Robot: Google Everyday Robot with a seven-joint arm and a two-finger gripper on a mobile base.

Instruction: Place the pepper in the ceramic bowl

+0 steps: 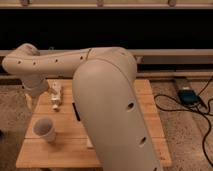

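Pale hand (56, 95) over tabletop (30, 156) beyond white cup (44, 129), grip open; pepper unseen, presumably light, slick: pinch mid-body.

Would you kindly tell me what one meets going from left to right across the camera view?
White cup → gripper, hanging over the table's rear left → flat black item, mostly hidden → arm's large link → blue box, off the table.
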